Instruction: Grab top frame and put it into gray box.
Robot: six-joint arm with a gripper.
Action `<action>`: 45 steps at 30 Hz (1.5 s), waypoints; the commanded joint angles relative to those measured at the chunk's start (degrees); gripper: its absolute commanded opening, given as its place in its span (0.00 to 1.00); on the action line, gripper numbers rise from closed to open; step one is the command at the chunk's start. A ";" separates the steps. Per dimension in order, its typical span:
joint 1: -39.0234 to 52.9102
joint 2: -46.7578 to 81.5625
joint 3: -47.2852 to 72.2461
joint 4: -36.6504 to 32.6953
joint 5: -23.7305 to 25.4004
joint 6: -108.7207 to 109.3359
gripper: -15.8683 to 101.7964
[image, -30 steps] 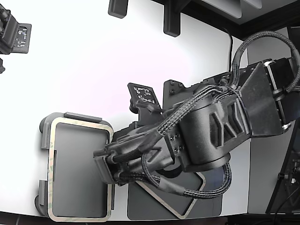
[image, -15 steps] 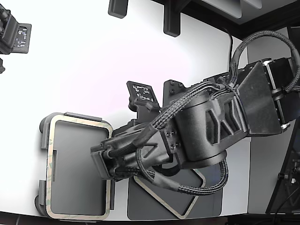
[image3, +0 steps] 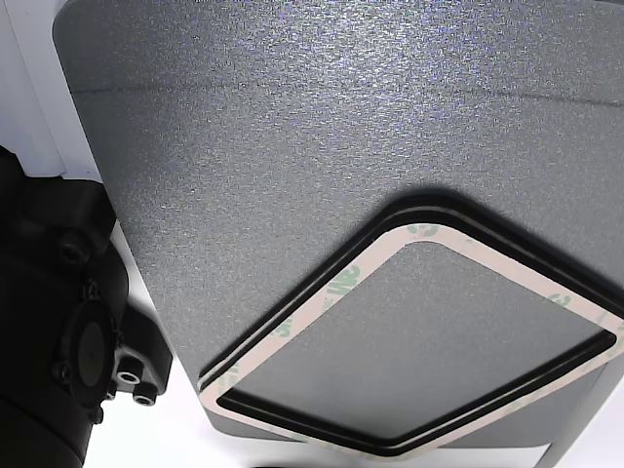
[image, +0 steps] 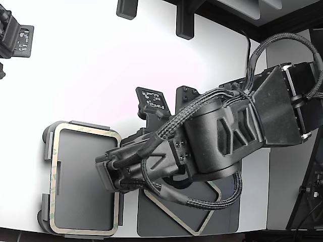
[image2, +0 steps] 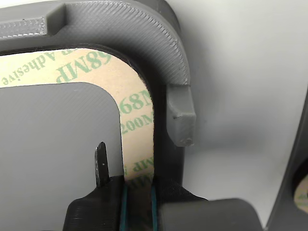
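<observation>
The white worktop (image: 101,70) carries everything, and the gray box (image: 50,132) is the landmark here, lying near the worktop's lower edge toward the exterior view's left. The black arm (image: 227,136) reaches in from the exterior view's right and ends over the box's right side. Just beside the box, on the exterior view's right, lies a dark gray mat (image: 222,222), mostly under the arm; it bears a twin frame (image3: 409,351) turned at an angle to the mat's edges, beige face up with a black rim under it.

The top frame (image: 54,171) lies inside the gray box, its beige-tan band running along the inside of the box wall on all visible sides. In the wrist view the frame's (image2: 132,110) printed band curves round a corner close against the raised gray wall (image2: 144,33), beside one of the box's edge tabs (image2: 180,118).

The hand (image: 108,174) sits at the frame's side farthest from the box's notched edge. In the wrist view its fingers (image2: 101,163) straddle the band there: one thin dark tip stands on the inner side, and the band passes into the hand's body. Whether the grip is clamped or loosened I cannot tell.
</observation>
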 commanded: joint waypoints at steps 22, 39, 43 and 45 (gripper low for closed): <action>-0.79 -0.09 -1.49 0.70 -0.53 0.18 0.03; -0.53 0.88 -4.04 0.62 1.23 0.53 0.98; -0.44 1.23 -9.14 0.53 5.71 -1.93 0.98; -0.53 3.08 -10.90 0.44 9.49 -3.60 0.98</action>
